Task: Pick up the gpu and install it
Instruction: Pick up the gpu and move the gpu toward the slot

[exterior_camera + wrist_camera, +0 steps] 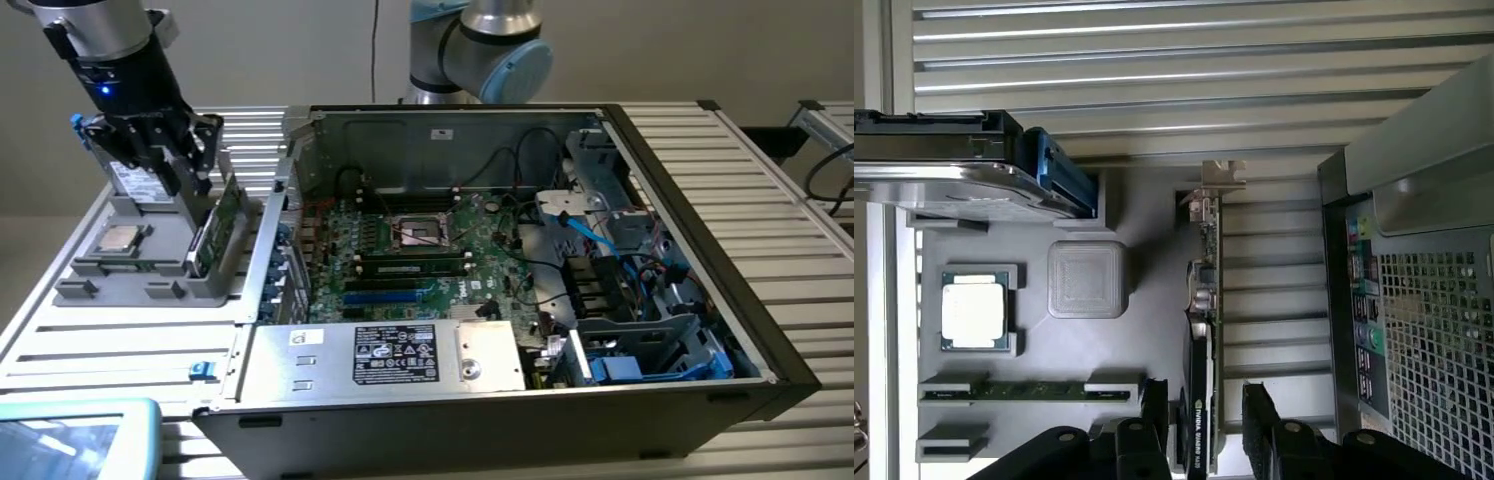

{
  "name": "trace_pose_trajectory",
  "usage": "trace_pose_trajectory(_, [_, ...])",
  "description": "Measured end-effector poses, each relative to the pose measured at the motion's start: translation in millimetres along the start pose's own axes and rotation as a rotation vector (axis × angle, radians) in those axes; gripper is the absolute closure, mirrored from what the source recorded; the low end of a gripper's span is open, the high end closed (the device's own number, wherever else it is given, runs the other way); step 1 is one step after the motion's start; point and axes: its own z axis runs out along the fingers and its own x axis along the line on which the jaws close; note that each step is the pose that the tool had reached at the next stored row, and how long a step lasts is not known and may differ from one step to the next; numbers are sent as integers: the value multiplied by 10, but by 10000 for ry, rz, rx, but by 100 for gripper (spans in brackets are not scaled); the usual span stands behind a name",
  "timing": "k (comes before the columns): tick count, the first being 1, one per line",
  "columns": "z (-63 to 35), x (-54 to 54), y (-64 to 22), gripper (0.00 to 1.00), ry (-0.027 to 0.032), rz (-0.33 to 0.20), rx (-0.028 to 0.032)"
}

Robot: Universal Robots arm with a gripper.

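Note:
The gpu (pixel 218 222) stands on edge in a slot of the grey parts holder (pixel 147 290) at the exterior view's left, beside the open computer case. In the wrist view the gpu (pixel 1201 330) shows edge-on, with its black face, green board and silver bracket at the far end. My gripper (pixel 184 168) hangs just above the card's upper end. Its two black fingers (pixel 1154 425) stand open on either side of the card, a gap showing on each side. Nothing is held.
The holder also carries a silver processor chip (pixel 974 312), a green memory stick (pixel 1034 392) and a labelled drive with blue tabs (pixel 964 175). The open computer case (pixel 694 250) with its motherboard (pixel 414 250) lies to the exterior view's right. A pale blue-edged screen (pixel 67 440) lies at the front.

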Motion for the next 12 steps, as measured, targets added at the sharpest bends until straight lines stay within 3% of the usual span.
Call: trace_pose_trajectory(12, [216,4,-44,56,-11,201,1])
